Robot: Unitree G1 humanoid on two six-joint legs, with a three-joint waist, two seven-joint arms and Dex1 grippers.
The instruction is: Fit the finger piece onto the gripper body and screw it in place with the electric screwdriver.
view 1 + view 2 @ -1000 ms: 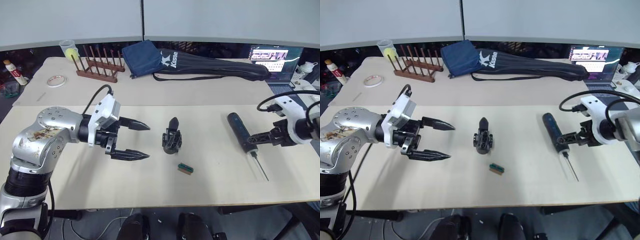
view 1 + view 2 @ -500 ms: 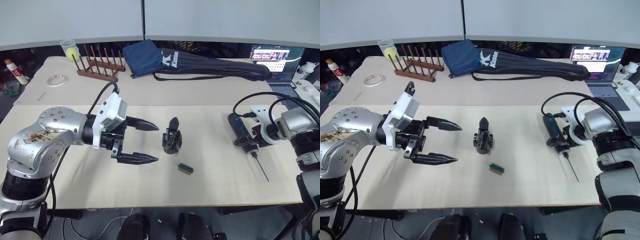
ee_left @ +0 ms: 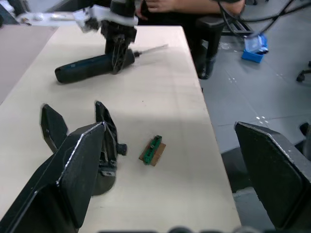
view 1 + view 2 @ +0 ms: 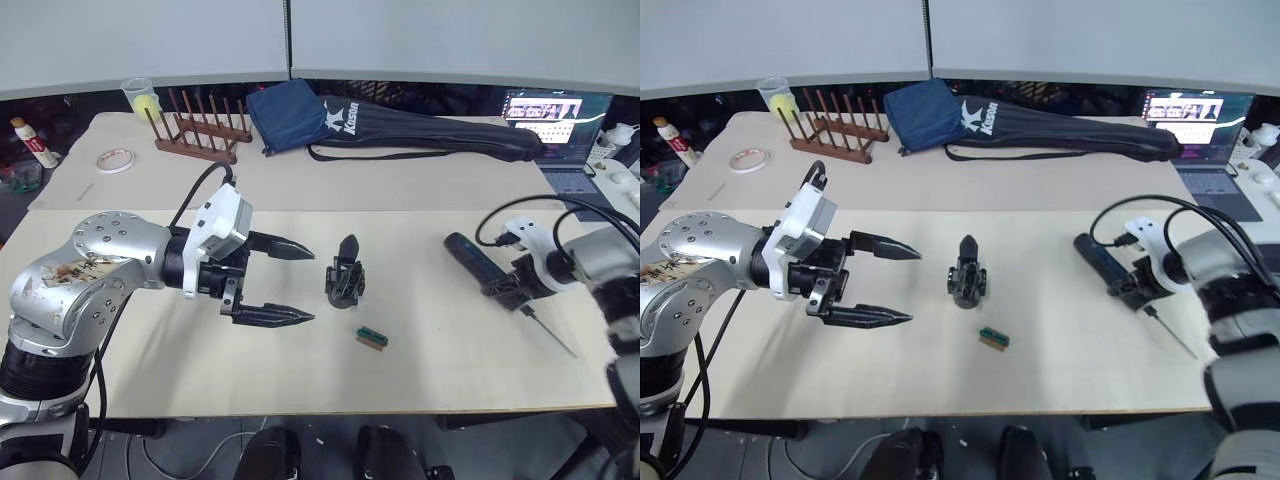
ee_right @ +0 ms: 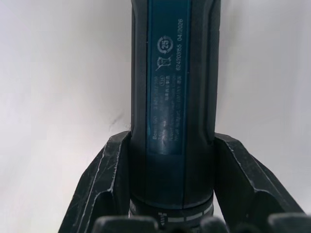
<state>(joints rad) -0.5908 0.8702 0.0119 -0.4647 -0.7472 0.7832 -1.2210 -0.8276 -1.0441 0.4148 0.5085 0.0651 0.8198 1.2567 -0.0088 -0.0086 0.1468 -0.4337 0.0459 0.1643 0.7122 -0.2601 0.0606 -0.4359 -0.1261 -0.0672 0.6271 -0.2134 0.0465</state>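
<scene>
Bench [image 4: 300, 385] boards carried everything, pale and set end to end. Along the far side lay a long black bag [image 4: 430, 130] with a folded navy cloth [image 4: 283, 115] at its left end, then a wooden rack [image 4: 200, 128], a yellow-filled cup [image 4: 139, 97] behind it and a tape roll [image 4: 112, 161] further left; a lit laptop [image 4: 545, 112] sat at the far right. The left gripper [image 4: 290, 283] hovered over the near board with its jaws spread wide and holding nothing, pointing toward the gripper body [image 4: 344, 280], which stood just beyond the fingertips, near the middle of the board, with its pointed finger up. To the right, the screwdriver [image 4: 478, 263] lay at a slant with its thin bit [image 4: 1171, 334] pointing toward the near right edge; the right gripper [image 4: 508, 285] had its jaws closed on the barrel near the bit end, and the right wrist view showed a black finger [image 5: 104, 184] pressed against each side of the barrel. Near the gripper body, toward the near edge, lay a tiny green-and-brown piece [image 4: 371, 337], apart from both grippers. I could not pick out a loose finger piece.
</scene>
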